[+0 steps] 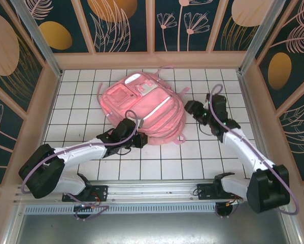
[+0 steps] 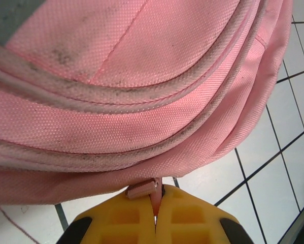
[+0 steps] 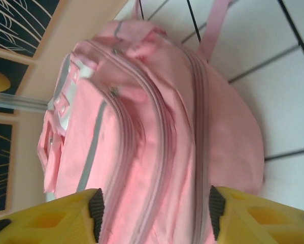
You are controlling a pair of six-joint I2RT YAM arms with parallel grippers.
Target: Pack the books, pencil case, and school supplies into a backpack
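My left pincer (image 2: pixel 156 199) clamps the backpack's (image 2: pixel 141 101) pink tab (image 2: pixel 143 189), right pincer (image 3: pixel 156 203) open; next, I judge, a steady pull along the zip.

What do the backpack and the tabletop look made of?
The backpack looks like woven synthetic fabric, perhaps nylon or polyester: matte pink, visible fine weave, piped seams, grey scuffing. The tabletop is smooth and white with dark grid lines; tiles or a printed sheet, cannot tell.
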